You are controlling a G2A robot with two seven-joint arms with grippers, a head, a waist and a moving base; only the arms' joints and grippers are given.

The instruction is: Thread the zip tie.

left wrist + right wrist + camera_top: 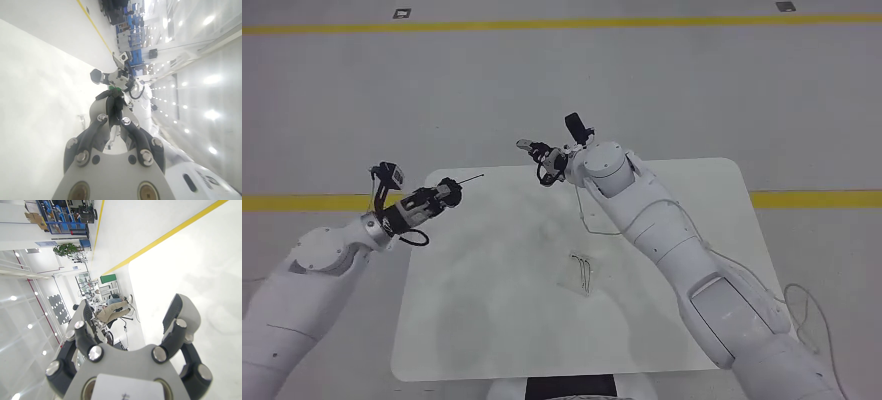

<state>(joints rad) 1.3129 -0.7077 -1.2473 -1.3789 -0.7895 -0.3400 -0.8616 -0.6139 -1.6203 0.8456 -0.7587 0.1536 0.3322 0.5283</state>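
My left gripper (pixel 452 187) hovers over the table's left edge, shut on a thin black zip tie (pixel 470 180) whose free end points towards the other arm. In the left wrist view the left gripper (pixel 114 98) has its black-padded fingers pressed together, and the tie itself is hard to make out there. My right gripper (pixel 534 162) hangs over the far edge of the table, open and holding nothing. In its own view the right gripper (pixel 130 311) has its jaws wide apart. One of its fingers (pixel 96 76) faces the left gripper across a gap.
The white table (pixel 692 200) has rounded corners. A small clear bag with dark zip ties (pixel 582 272) lies near its middle, with a thin cable (pixel 592 228) close by. Yellow floor lines (pixel 822 198) run beside and beyond the table.
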